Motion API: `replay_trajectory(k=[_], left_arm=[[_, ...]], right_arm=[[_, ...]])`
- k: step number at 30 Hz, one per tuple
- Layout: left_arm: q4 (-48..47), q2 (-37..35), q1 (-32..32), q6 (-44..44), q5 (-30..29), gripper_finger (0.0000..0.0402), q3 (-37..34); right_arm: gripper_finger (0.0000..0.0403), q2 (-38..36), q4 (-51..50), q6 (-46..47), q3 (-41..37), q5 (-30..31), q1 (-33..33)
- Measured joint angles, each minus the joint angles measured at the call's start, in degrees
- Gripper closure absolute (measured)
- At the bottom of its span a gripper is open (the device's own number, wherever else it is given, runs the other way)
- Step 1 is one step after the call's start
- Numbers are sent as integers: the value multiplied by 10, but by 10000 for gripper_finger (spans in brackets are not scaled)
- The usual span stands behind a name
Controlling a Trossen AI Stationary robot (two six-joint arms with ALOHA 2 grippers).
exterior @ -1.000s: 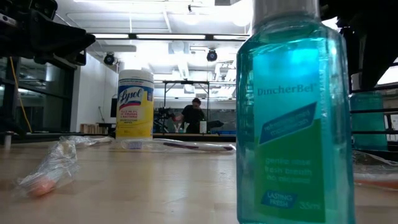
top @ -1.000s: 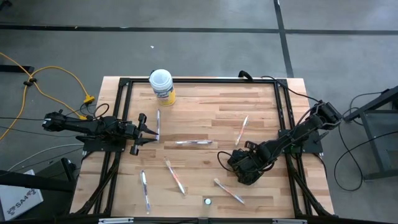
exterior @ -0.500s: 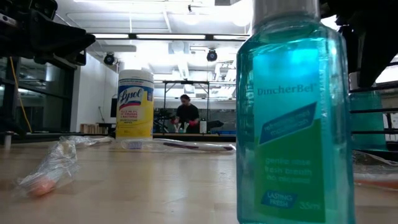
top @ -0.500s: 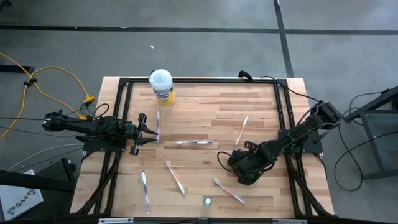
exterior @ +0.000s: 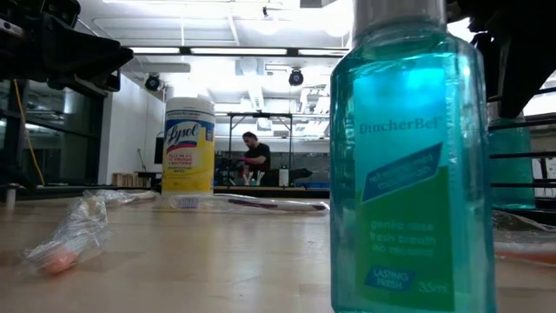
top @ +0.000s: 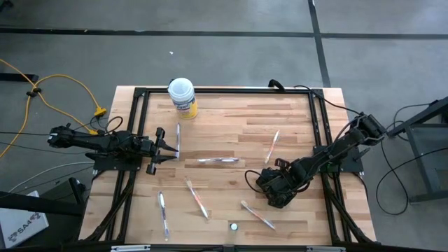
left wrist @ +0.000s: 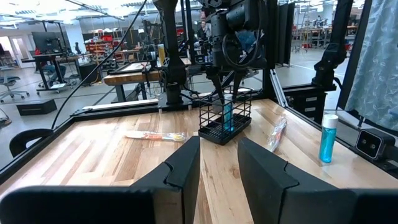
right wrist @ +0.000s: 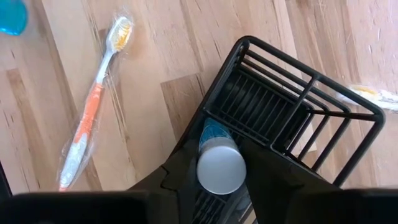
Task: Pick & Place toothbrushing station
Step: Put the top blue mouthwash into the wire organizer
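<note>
The toothbrushing station is seen as a black wire basket. A white-capped blue bottle inside it is grasped between the right gripper fingers. The left gripper is held released.

Seen from above, the right gripper covers most of the black wire-basket toothbrushing station, near the wooden table's right edge. In the low view, a blue-green mouthwash bottle is cut off at top and bottom and blocks the table's right side. A distant person is too small to make out.
</note>
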Motion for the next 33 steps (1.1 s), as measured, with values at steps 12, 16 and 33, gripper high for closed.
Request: replay_trajectory(k=[12,16,33], left_arm=[[0,0,0,0,0,299,0],[0,0,0,0,0,299,0],[0,0,0,0,0,299,0]], right_arm=[[281,0,1,0,0,0,0],[280,-1,-1,0,0,2,0],[286,-26,-10,2,0,16,0]])
